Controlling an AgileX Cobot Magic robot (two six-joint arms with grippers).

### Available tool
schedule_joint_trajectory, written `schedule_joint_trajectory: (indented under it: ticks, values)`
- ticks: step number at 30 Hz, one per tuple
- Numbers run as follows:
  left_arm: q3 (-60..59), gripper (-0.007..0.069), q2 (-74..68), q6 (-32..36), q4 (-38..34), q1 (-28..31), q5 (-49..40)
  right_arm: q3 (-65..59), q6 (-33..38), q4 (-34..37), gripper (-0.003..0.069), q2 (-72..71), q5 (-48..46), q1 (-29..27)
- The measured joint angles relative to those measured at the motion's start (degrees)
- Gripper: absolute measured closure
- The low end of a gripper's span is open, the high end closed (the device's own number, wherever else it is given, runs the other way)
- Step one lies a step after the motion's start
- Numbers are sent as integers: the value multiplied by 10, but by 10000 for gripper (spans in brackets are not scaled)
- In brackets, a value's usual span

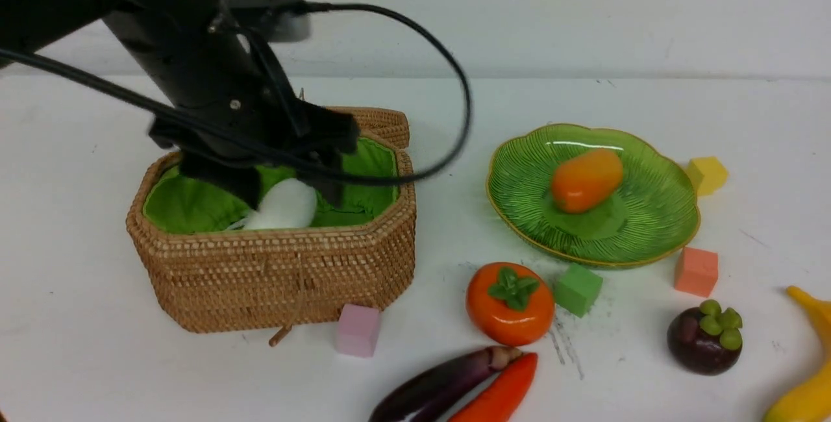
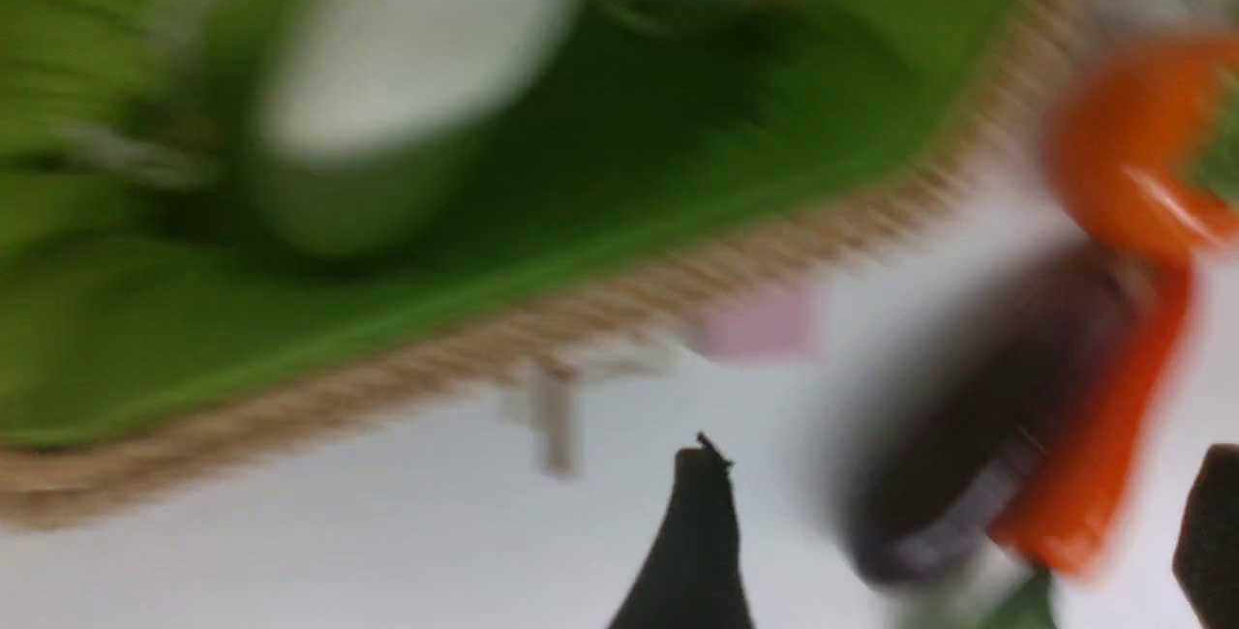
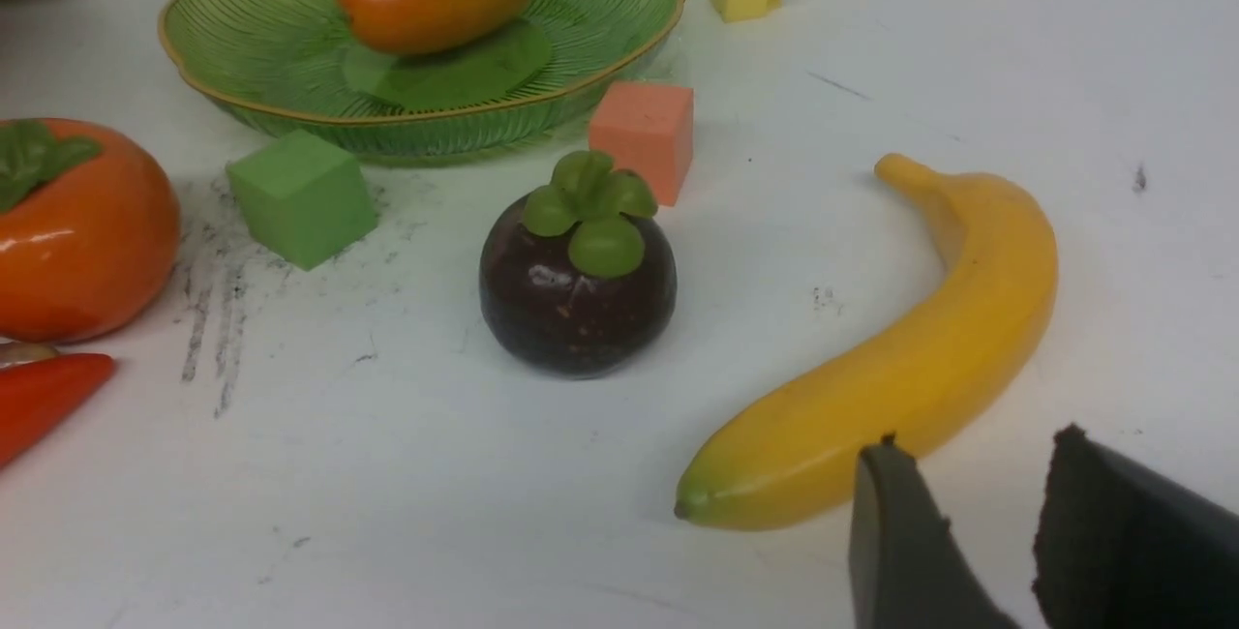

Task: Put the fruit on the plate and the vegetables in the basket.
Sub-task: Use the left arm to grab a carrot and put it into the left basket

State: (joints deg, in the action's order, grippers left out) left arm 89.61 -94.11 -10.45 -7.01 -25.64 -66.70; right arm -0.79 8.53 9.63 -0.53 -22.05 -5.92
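The radish lies in the basket, directly under the left tool, whose jaws stand wide apart and grasp nothing. The eggplant and the red-orange vegetable lie on the table, well to the right of this tool. We see the right tool released and empty, just beside the banana. The mango lies on the plate.

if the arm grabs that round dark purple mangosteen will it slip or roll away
The round dark purple toy mangosteen looks glossy, so it may slip in a pinch. Its ball shape would probably roll if nudged across the white table. It sits with its green lobes up, so its base may be slightly flattened.
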Motion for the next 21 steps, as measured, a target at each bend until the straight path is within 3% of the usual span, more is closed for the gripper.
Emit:
schedule_joint_trajectory:
  ticks: [4, 6, 11, 15, 21]
  values:
    - [-19, 50, 3, 45, -41, -77, -11, 0, 0, 0, 417, 0, 0, 0]
    - [-47, 51, 1, 50, -35, -142, 5, 0, 0, 0, 417, 0, 0, 0]
    - [-86, 51, -28, 40, -3, -231, 63, 0, 0, 0, 417, 0, 0, 0]
    - [-89, 51, -86, 27, 9, -258, 127, 0, 0, 0, 417, 0, 0, 0]
    - [-89, 51, -159, 6, 23, -258, 157, 0, 0, 0, 417, 0, 0, 0]
